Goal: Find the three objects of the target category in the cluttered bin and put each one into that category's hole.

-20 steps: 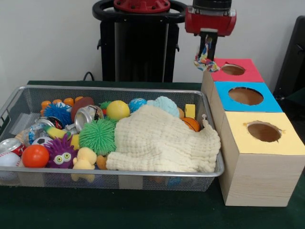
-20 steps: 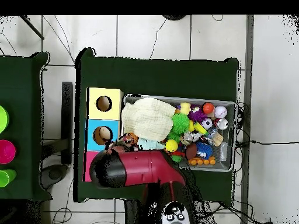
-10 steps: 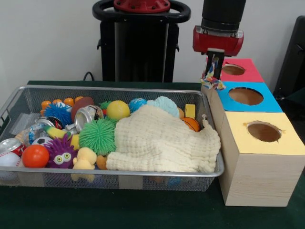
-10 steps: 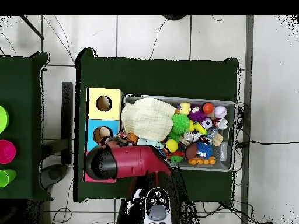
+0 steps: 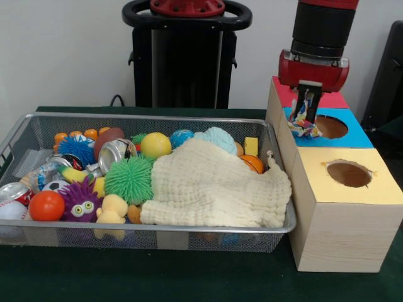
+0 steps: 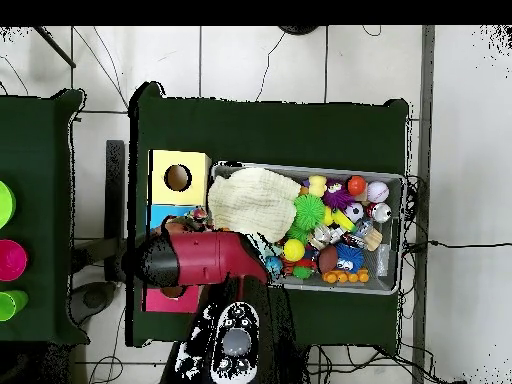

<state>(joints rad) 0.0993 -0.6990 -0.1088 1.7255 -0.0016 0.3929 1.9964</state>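
Right now the gripper pinches a multicoloured rope toy just over the blue box, not released; the bin looks full.

Plain pale wall at twelve o'clock, dark green worktop below; overhead, white tiled floor with cables trailing at three o'clock.

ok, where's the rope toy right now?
Front view: the rope toy hangs from the gripper at the right, over the blue box beside its hole.
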